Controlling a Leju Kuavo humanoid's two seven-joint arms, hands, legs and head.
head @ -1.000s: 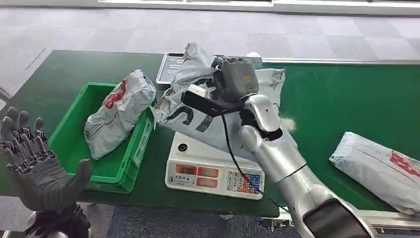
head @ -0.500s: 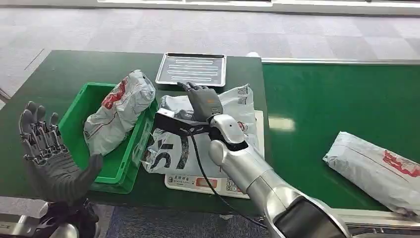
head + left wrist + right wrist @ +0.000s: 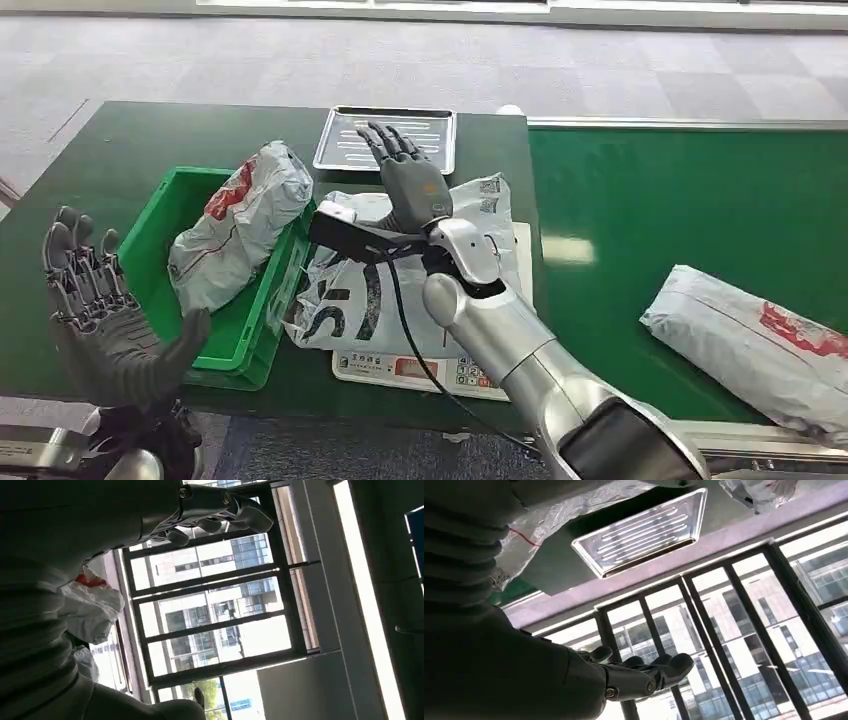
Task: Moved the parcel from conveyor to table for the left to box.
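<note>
fingers on the right hand are spread out straight with nothing in them, palm lifted above the grey parcel and reaching toward the metal tray at the back of the table. the right wrist view backs that up, fingers stretched flat with open air around them. the left hand is off to the near left of the table, fingers apart and pointing up, also holding nothing.

the parcel itself lies flat across the scale, draped over most of it so just the keypad edge peeks out at the front. its one end sits right against the outer wall of the green bin, touching or nearly, hard to say which. so by my read the conveyor-to-table part is basically done: parcel is off the belt and the right hand isn't gripping it.

what's left looks like the left hand's bit, getting it into the bin. that bin already has another parcel leaning in it, so room could be tight. one more parcel waits on the green conveyor, well apart from everything else.
</note>
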